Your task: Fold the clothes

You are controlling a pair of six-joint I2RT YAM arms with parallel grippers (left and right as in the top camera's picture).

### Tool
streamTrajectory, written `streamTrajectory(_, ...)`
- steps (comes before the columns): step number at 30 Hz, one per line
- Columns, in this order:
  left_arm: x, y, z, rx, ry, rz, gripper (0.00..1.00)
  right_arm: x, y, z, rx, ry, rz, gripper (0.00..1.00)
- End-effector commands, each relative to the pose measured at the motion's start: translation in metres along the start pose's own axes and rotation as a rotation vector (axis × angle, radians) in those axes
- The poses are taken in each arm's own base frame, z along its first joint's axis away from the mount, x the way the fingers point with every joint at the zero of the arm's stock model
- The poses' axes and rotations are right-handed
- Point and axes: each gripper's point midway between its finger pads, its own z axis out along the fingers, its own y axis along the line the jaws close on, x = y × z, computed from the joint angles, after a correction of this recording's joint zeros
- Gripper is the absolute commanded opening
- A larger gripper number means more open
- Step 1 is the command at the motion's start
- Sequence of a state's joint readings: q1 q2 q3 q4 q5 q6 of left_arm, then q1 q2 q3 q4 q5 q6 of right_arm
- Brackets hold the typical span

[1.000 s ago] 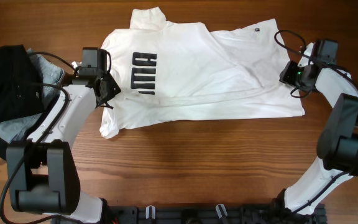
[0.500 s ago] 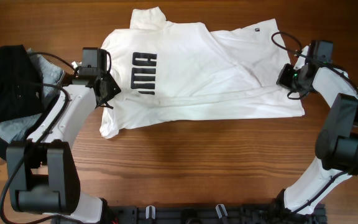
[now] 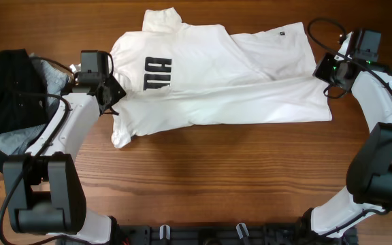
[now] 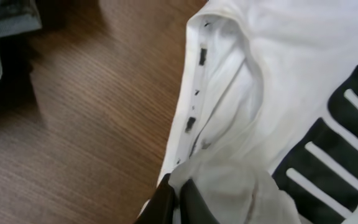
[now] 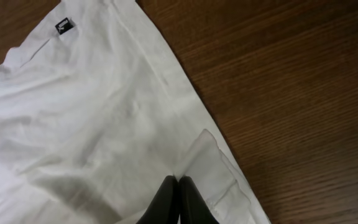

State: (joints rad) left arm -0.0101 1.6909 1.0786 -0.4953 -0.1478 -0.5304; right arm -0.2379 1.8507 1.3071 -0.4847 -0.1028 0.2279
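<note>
The clothes [image 3: 216, 75], a white T-shirt with black lettering [image 3: 159, 73], lie spread across the wooden table. My left gripper [image 3: 112, 97] is at the shirt's left edge. In the left wrist view the left gripper [image 4: 178, 198] is shut on a bunched pinch of white fabric [image 4: 229, 186] beside a hemmed opening. At the shirt's right end, my right gripper [image 3: 324, 70] holds the hem. The right wrist view shows the right gripper [image 5: 179, 196] shut on a ridge of cloth [image 5: 92, 112] near the hem's edge. A taut fold runs across the shirt between the two grippers.
A black garment [image 3: 12, 88] lies on a light blue-grey garment [image 3: 54, 76] at the table's left edge, close to my left arm. Bare wood [image 3: 216, 177] runs along the front. A corner of the grey garment [image 4: 5, 18] shows in the left wrist view.
The right gripper has shut on the hem and drawn it back and to the right. The left gripper has shifted left and back with its pinch, pulling the shirt taut and covering part of the lettering.
</note>
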Motion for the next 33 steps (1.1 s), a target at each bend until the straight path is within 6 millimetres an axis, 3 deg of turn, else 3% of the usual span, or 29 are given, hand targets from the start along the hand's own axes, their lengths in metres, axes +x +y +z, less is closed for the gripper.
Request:
streamTrajectory(1,-0.001,-0.007,0.001,0.049,0.001,-0.011,0.23,0.005,-0.008,0.014,0.040,0.022,0.020,0.21)
streamTrajectory(3,-0.002,-0.008,0.002,0.053,-0.002,-0.011,0.28,0.009,-0.010,0.019,0.044,0.039,0.022,0.47)
streamTrajectory(5,0.000,-0.007,0.002,0.047,0.007,-0.010,0.37,0.014,-0.011,0.022,0.050,0.059,0.019,0.57)
streamTrajectory(6,0.004,-0.004,0.002,0.038,0.020,-0.008,0.39,0.016,-0.012,0.022,0.052,0.067,0.017,0.58)
streamTrajectory(10,0.032,0.015,-0.001,-0.041,0.136,0.013,0.43,0.030,-0.015,0.021,0.065,0.124,0.019,0.59)
streamTrajectory(13,0.065,0.039,-0.010,-0.136,0.277,0.034,0.49,0.058,-0.021,0.019,0.092,0.232,0.024,0.58)
streamTrajectory(16,0.083,0.052,-0.016,-0.187,0.352,0.045,0.50,0.076,-0.027,0.022,0.103,0.277,0.004,0.58)
streamTrajectory(18,0.094,0.060,-0.019,-0.214,0.394,0.051,0.47,0.089,-0.035,0.024,0.136,0.302,0.003,0.51)
streamTrajectory(21,0.108,0.066,-0.018,-0.222,0.431,0.052,0.41,0.101,-0.042,0.027,0.162,0.320,-0.001,0.42)
streamTrajectory(23,0.120,0.068,-0.015,-0.212,0.460,0.048,0.34,0.106,-0.047,0.027,0.187,0.330,-0.003,0.27)
streamTrajectory(29,0.130,0.054,-0.014,-0.119,0.509,0.042,0.42,0.108,-0.048,0.027,0.194,0.334,-0.003,0.31)
streamTrajectory(33,0.130,0.053,-0.014,-0.114,0.510,0.047,0.37,0.108,-0.048,0.027,0.194,0.334,-0.003,0.29)
